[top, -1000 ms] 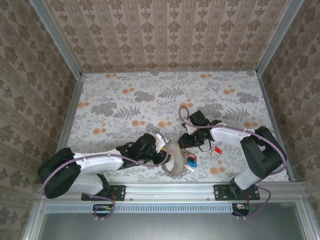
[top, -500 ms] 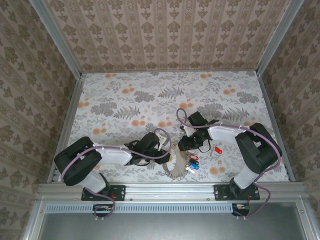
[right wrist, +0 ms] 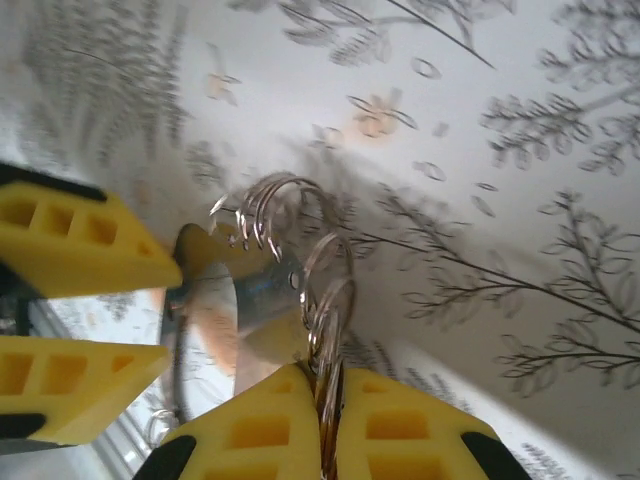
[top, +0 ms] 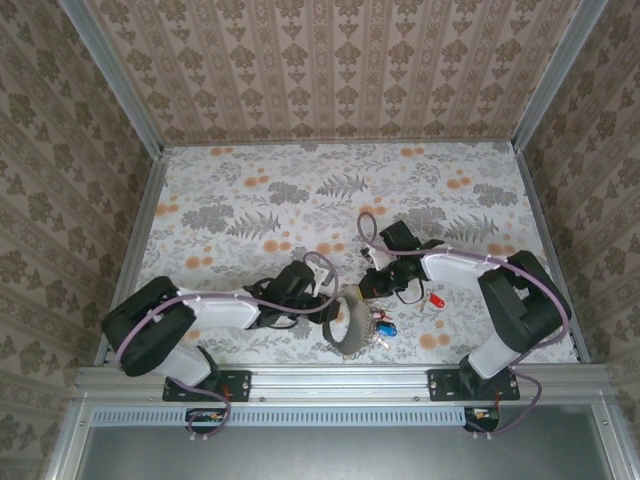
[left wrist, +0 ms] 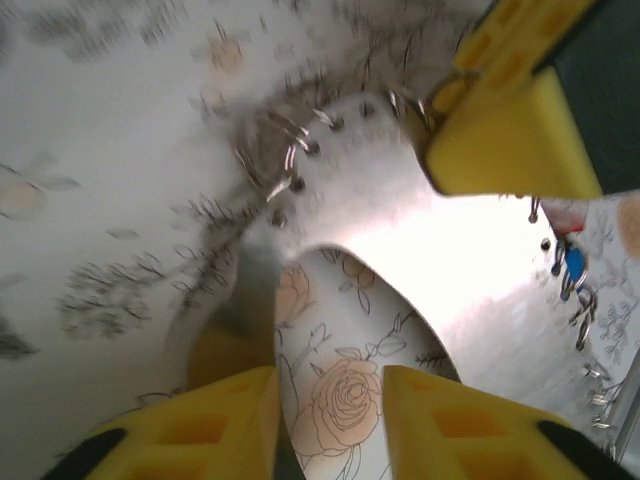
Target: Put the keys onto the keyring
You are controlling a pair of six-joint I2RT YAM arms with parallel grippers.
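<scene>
Grey and orange floral cloth (top: 300, 200) covers the table. Walls in beige damask wallpaper (top: 330, 70) close it in on the left, far and right sides, and an aluminium rail (top: 340, 382) runs along the near edge where both arm bases are bolted.

The keyring (top: 352, 328) stands on its edge near the middle of the near side, just beyond the rail. In the left wrist view its band (left wrist: 400, 230) shows as bright metal, with small wire rings hanging from holes along its rim.

The left gripper (top: 328, 303) lies low against the keyring's left side. Its yellow fingers (left wrist: 215, 425) stand a narrow gap apart with cloth visible between them, and the band runs down beside one finger. I cannot tell whether they actually press on it.

The right gripper (top: 370, 290) meets the keyring from the far right. In its own view its jaws (right wrist: 325, 378) are pinched tight on a small split ring (right wrist: 325, 330) that hangs from the keyring's edge (right wrist: 255, 300).

A blue key (top: 388, 329) lies just right of the keyring. A red key (top: 435, 300) rests further right on the cloth, apart from both grippers.
</scene>
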